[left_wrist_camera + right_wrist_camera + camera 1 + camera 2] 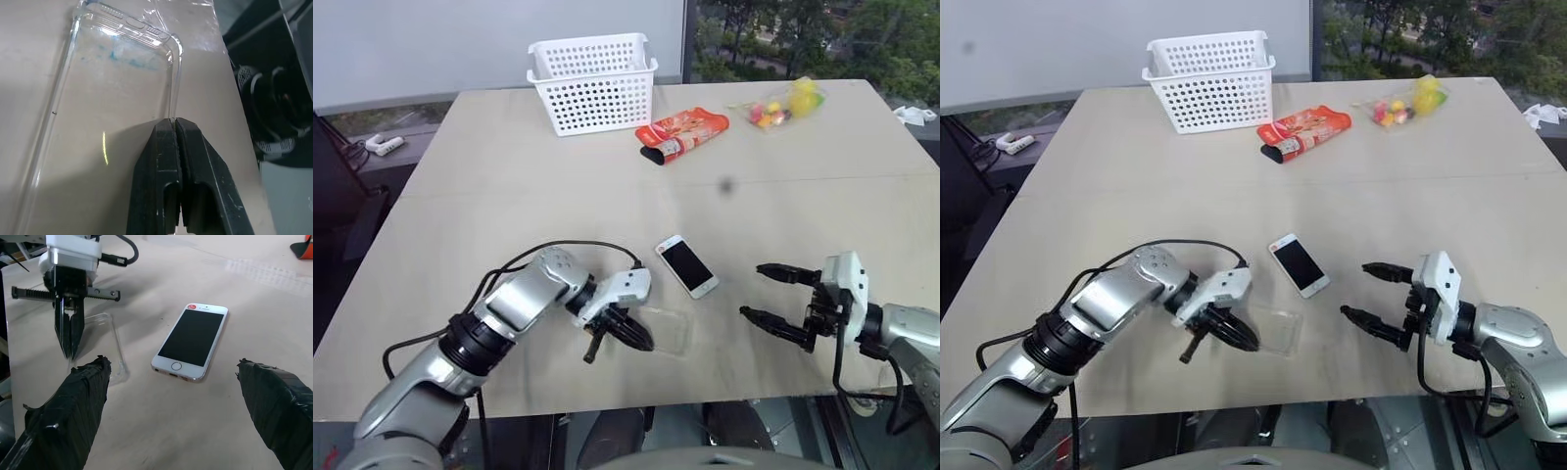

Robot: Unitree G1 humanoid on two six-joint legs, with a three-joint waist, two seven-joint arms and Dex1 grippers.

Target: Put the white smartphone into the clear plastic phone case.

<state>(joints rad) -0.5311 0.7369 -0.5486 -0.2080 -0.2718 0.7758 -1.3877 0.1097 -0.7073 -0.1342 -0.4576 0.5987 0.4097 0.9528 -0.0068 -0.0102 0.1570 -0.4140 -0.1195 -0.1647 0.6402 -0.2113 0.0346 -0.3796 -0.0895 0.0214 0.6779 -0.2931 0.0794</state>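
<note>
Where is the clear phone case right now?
The clear plastic phone case lies flat near the table's front edge, just in front of the white smartphone, with the shut left gripper at its rim.

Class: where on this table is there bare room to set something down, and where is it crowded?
Bare: the wide middle of the table, between the white basket and the white smartphone; also the right side beyond the right end effector. Crowded: the near edge, where the left end effector is shut at the clear plastic phone case beside the smartphone.
</note>
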